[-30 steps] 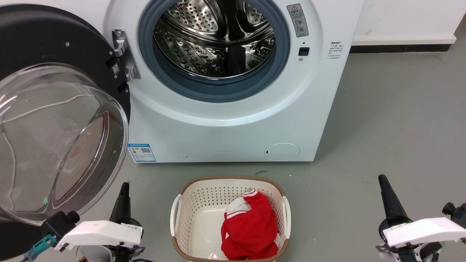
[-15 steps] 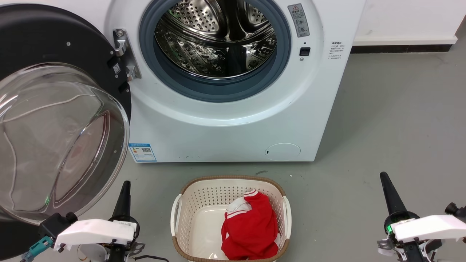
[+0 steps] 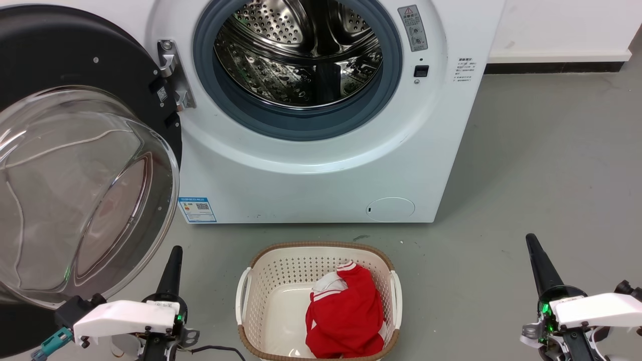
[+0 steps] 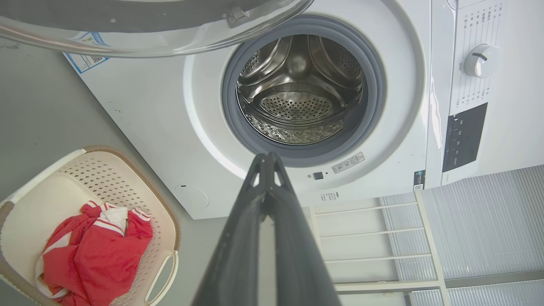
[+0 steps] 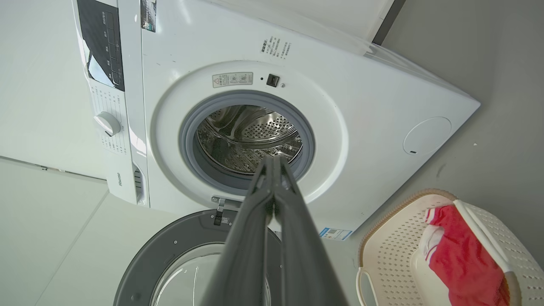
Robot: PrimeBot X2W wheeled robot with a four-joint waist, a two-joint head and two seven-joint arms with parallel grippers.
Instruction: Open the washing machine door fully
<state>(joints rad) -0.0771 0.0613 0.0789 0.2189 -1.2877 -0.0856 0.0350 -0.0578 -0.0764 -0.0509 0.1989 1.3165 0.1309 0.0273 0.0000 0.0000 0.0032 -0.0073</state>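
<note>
The white washing machine [image 3: 321,175] stands straight ahead with its steel drum [image 3: 301,50] exposed inside a grey gasket. The washing machine door [image 3: 75,165], a black disc with a bulging clear glass bowl, is swung wide out to the left on its hinge [image 3: 173,75]. It also shows along the top of the left wrist view as the washing machine door [image 4: 148,25], and low in the right wrist view as the washing machine door [image 5: 170,259]. My left gripper [image 3: 174,255] is shut, low beside the glass bowl, holding nothing. My right gripper [image 3: 532,243] is shut over the bare floor at the right.
A beige laundry basket [image 3: 251,286] with a red and white garment [image 3: 346,316] sits on the grey floor in front of the washer, between my arms. A white wall with a dark baseboard [image 3: 551,65] runs behind at the right.
Both grippers have crept slightly upward in the head view, and the whole picture has shifted a little. The door and basket stay as they were.
</note>
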